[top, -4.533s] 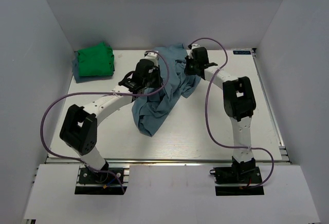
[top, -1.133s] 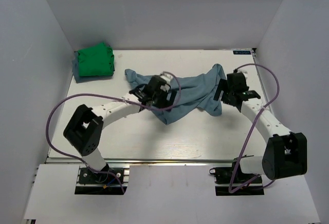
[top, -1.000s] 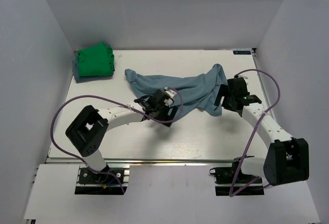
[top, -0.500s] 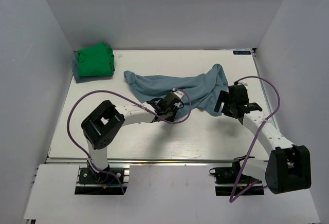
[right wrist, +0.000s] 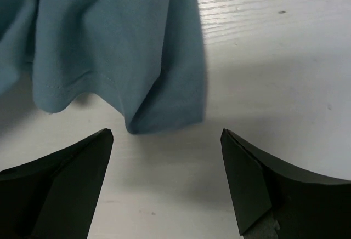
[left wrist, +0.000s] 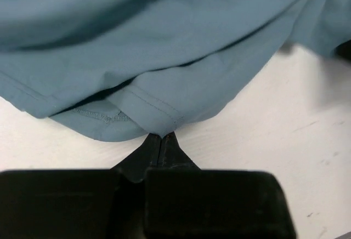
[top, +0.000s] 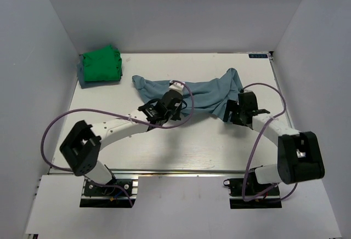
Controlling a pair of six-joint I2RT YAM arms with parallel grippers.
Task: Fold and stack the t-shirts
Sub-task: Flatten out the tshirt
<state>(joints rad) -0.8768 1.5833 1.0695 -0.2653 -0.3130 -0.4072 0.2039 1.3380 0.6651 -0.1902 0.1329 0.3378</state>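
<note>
A: Where is the blue-grey t-shirt (top: pixel 200 92) lying?

B: It is sprawling across the far middle of the white table (top: pixel 164 146). It is stretching into a long, sagging band, and its right end is bunching into soft folds. The cotton is looking matte and limp, with double rows of stitching running along the hems.

A: And the left gripper (left wrist: pixel 160 140)?

B: Its black fingers are pressing tight together, the tips meeting right at a rounded hem corner on the shirt's near edge. Whether any cloth is caught between them, I cannot tell.

A: The right gripper (right wrist: pixel 165 136)?

B: It is gaping wide and holding nothing. Its two dark, wedge-shaped fingers are flanking a folded flap of the shirt's right end, which is lying flat on the table just beyond the tips.

A: The green t-shirt (top: pixel 101 64)?

B: It is sitting as a plump, squarish bundle in the far left corner, well apart from both arms. A strip of blue-grey cloth (top: pixel 83 79) is peeking out beneath it.
</note>
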